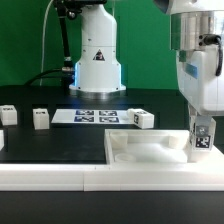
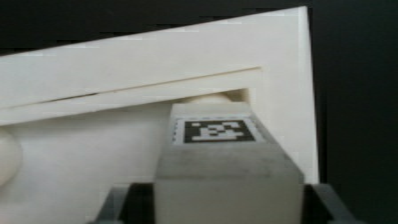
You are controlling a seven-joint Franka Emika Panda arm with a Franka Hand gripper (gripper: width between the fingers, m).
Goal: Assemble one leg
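Observation:
My gripper [image 1: 202,135] is shut on a leg [image 1: 201,138], a small white post with a black-and-white tag on its side. It holds the leg upright at the right-hand corner of the large flat white panel [image 1: 150,150], its lower end down at the corner recess. In the wrist view the leg [image 2: 222,150] fills the space between my fingers [image 2: 128,200], its far end at the panel's recess [image 2: 222,97]. Whether the leg is seated in the recess is hidden. Four other legs are on the table.
The marker board [image 1: 92,116] lies flat behind the panel. The robot's base [image 1: 97,60] stands at the back. A white rail [image 1: 60,178] runs along the table's front edge.

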